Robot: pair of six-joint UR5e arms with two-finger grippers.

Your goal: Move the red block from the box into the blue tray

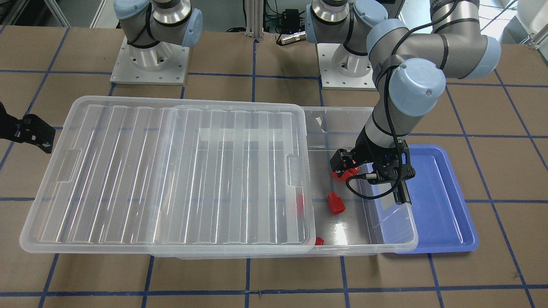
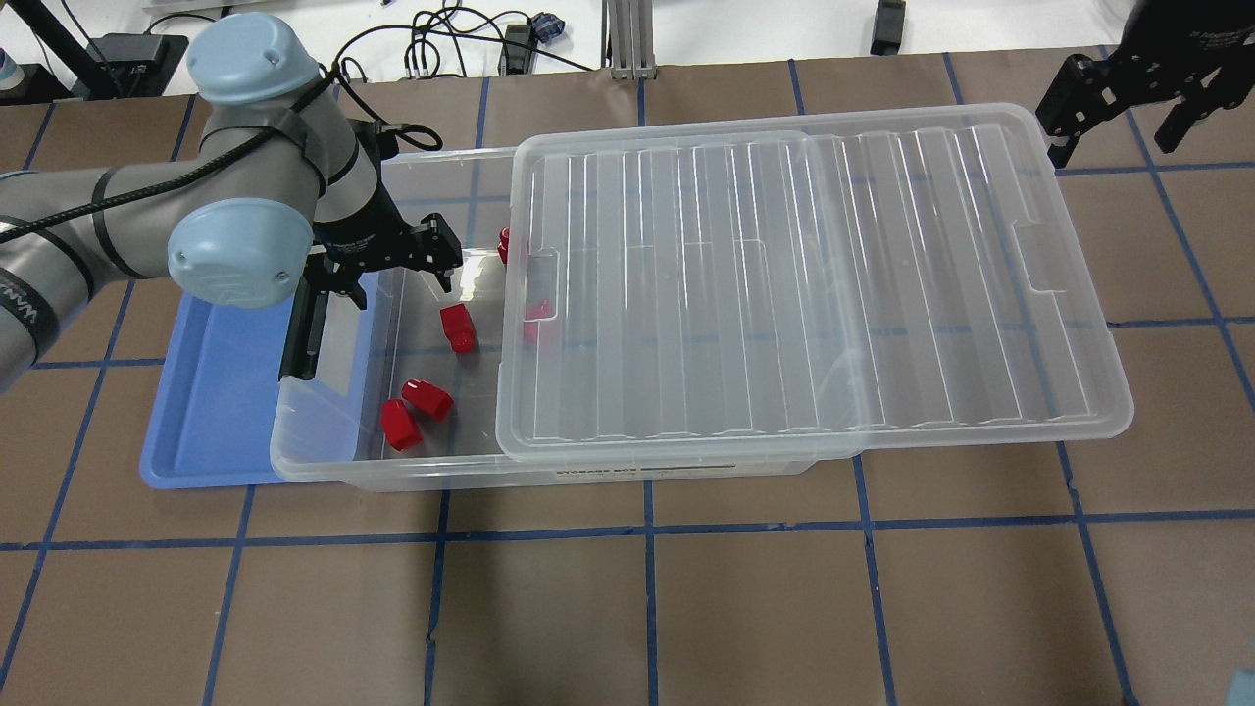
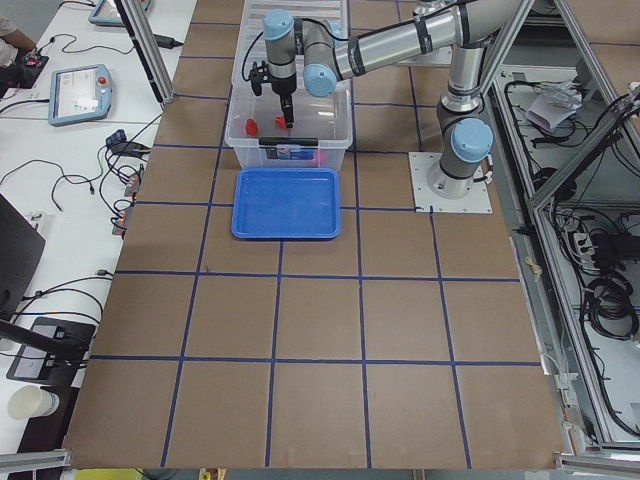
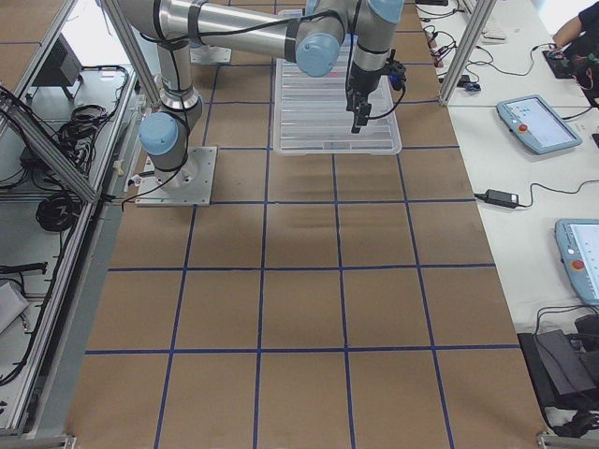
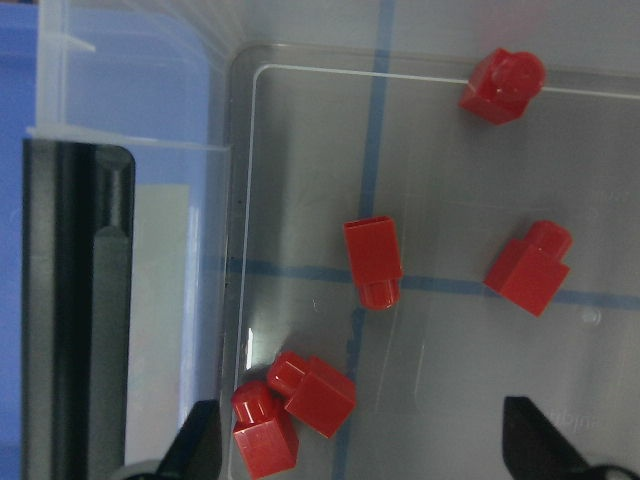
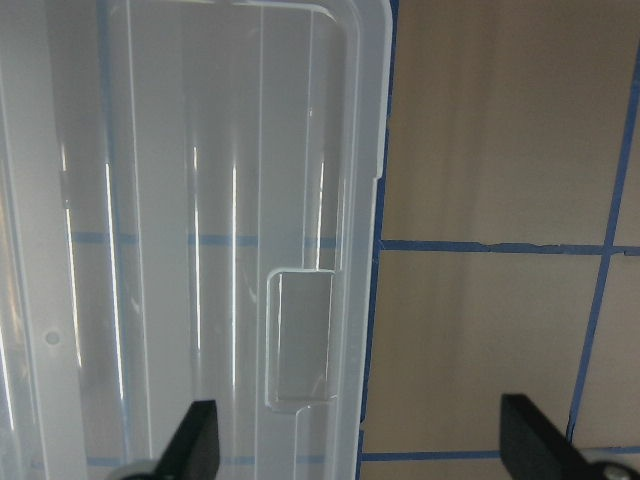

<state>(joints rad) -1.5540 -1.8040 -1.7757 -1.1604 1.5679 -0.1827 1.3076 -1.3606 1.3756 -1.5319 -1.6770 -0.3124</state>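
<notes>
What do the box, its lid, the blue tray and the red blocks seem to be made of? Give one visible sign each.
The box and lid: clear, glossy plastic, likely; the table's grid lines show through, and glare streaks the lid's ribs. The blue tray: opaque moulded plastic, probably, with soft sheen and rounded rim. The red blocks: hard, shiny plastic, with crisp edges.

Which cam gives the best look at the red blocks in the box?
Left wrist: five red blocks sharp on the box floor, nothing covering them. Overhead shows three clearly, two blurred at the lid. Front-facing: the left arm partly covers two. Side views: specks or nothing.
</notes>
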